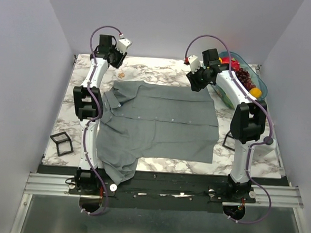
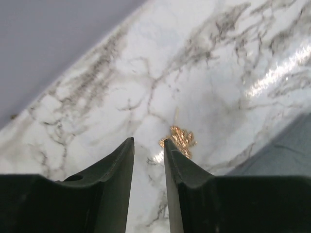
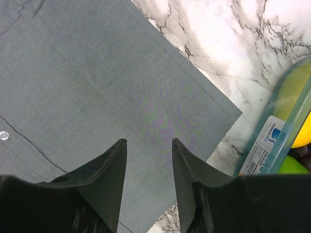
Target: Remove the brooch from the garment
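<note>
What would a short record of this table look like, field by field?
surface: marble table
garment: grey shirt, spread flat
gold ornament: on bare marble past the shirt's far left corner, maybe the brooch
left gripper: beside the ornament, jaws slightly apart, empty
right gripper: above the shirt's edge, jaws open, empty
other: black wire cube, bin of fruit

Shirt (image 1: 155, 122): plain mid-grey, seam lines slightly darker. Buttons (image 3: 4, 135): pale, near white.
Brooch (image 2: 179, 140): gold, glittery.
Table (image 1: 163, 69): white marble pattern with grey and black veins.
Cube (image 1: 62, 143): black.
Bin (image 3: 291, 125): translucent teal. Inside it are dark red-purple grapes (image 1: 245, 77), a yellow fruit (image 1: 255, 92) and a red item (image 1: 230, 61).
Arms (image 1: 94, 76): white with black joints.
Walls (image 1: 21, 61): pale lilac-grey.
</note>
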Controlling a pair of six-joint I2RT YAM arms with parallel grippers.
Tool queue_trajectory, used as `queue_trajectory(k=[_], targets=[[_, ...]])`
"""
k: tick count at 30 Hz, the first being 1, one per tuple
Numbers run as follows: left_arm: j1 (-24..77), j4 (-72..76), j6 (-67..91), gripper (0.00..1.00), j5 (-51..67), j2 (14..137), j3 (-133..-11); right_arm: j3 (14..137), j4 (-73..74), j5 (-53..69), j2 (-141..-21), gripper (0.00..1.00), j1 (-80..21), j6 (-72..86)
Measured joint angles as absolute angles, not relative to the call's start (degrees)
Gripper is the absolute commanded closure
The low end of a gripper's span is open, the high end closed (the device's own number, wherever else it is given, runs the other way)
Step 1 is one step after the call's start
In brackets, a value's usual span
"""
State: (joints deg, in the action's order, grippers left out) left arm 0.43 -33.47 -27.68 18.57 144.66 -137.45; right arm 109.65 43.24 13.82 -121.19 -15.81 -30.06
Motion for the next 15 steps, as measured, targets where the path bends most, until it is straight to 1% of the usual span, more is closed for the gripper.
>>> queue_trajectory(k=[6, 15], targets=[[1.8, -28.8, -27.9, 0.60, 16.0, 145.5, -138.5, 109.5, 43.2, 13.3, -121.2, 0.50, -15.8, -30.1], [3.0, -32.5, -35.0, 0.60, 12.8, 150.3, -139.1, 109.5, 43.2, 13.1, -121.2, 0.50, -15.8, -30.1]])
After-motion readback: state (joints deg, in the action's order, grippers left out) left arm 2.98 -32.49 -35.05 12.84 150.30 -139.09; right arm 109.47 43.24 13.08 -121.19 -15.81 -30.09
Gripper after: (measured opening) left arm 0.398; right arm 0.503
